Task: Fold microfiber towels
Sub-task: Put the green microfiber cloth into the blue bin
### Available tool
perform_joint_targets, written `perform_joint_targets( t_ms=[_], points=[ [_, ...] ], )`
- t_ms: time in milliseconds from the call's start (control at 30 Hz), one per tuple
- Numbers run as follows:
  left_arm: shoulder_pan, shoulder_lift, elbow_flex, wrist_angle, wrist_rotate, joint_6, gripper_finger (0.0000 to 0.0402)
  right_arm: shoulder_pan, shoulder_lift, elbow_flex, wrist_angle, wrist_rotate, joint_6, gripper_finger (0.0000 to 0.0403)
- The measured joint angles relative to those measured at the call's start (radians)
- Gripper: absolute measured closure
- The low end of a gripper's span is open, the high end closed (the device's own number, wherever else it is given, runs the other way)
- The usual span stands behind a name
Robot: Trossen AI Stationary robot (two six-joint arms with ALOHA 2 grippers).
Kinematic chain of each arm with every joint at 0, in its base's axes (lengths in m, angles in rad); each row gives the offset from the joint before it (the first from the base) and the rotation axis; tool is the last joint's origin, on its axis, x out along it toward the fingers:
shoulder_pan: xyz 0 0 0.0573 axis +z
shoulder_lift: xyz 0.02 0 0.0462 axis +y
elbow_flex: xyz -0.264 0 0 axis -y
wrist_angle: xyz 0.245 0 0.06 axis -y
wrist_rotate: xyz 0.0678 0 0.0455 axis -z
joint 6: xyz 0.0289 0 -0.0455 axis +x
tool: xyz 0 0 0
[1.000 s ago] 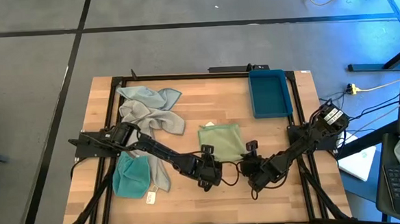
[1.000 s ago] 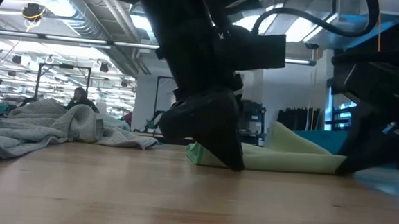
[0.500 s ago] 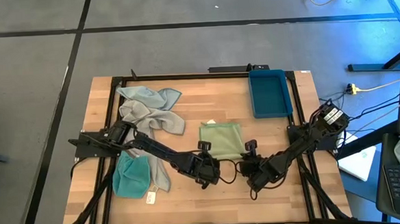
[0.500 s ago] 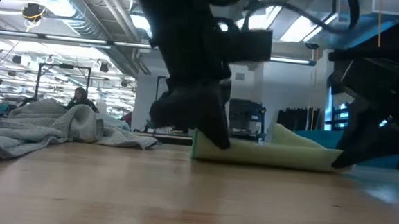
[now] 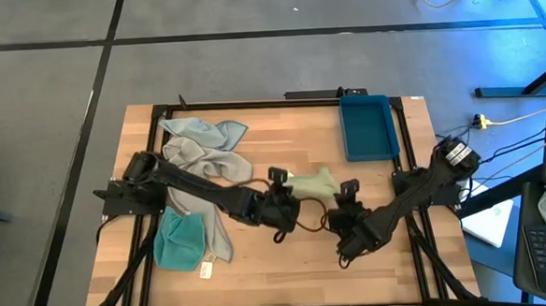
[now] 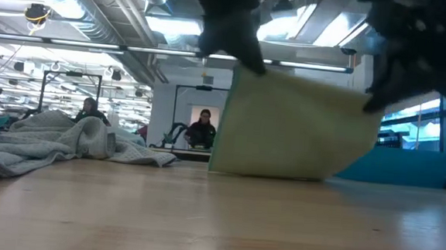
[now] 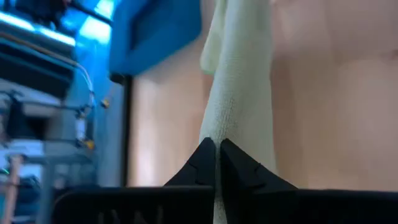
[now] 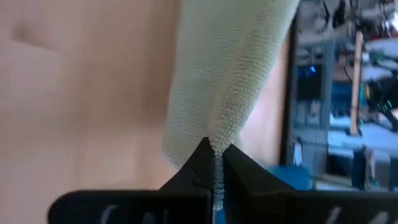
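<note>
Pale green towel hangs lifted, lower edge touching table.

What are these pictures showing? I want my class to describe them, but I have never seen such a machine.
Two dark robot arms work at a wooden table. One picture looks down from above, one looks level across the tabletop, and two come from cameras on the arms' wrists. The left claw and the right claw are each shut on an edge of a pale green towel, lifting it together. More towels lie in a heap to the left, with a teal towel nearer the front. A blue tray sits at the back right.
</note>
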Motion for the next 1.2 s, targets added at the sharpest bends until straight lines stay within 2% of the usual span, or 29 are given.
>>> perform_joint_targets(
  t_ms=[100,367,533,733,800,933,1100,1200],
  points=[
    [0.05,-0.02,0.0,0.093,0.015,0.133,0.0401,-0.018,-0.042,0.035,-0.112,-0.004,0.058,0.0394],
    [0.209,-0.028,0.0,0.382,0.064,0.487,0.0401,-0.09,-0.198,0.061,-0.25,-0.04,0.156,0.0394],
    [0.323,-0.03,0.0,0.557,0.211,0.648,0.0401,-0.142,-0.296,0.062,-0.283,-0.032,0.194,0.0394],
    [0.448,-0.029,0.001,0.702,0.518,0.769,0.0401,-0.239,-0.371,0.062,-0.284,-0.048,0.197,0.0394],
    [0.481,-0.029,0.001,0.708,0.583,0.782,0.0401,-0.275,-0.378,0.062,-0.267,-0.048,0.194,0.0394],
    [0.533,-0.029,0.001,0.697,0.646,0.821,0.0401,-0.342,-0.38,0.062,-0.183,-0.074,0.135,0.0394],
    [0.578,-0.028,0.001,0.651,0.699,0.877,0.0402,-0.41,-0.38,0.052,0.048,-0.133,0.002,0.0394],
    [0.597,-0.028,0.001,0.634,0.706,0.922,0.0402,-0.457,-0.379,0.03,0.19,-0.214,-0.082,0.0394]
  ],
)
